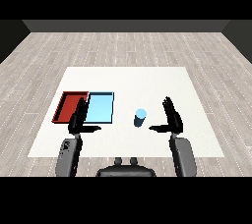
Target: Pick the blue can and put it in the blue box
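A light blue can [140,118] stands upright on the white table [147,83], a little right of centre. My right hand [171,118] is just to the can's right, fingers straight and thumb pointing toward it, not touching. The light blue tray [100,107] lies left of the can, with the red tray [69,105] beside it further left. My left hand [78,118] is open in front of the two trays, overlapping their near edges in the view.
Bare white table stretches behind the trays and can, and to the right of my right hand. Grey plank floor surrounds the table.
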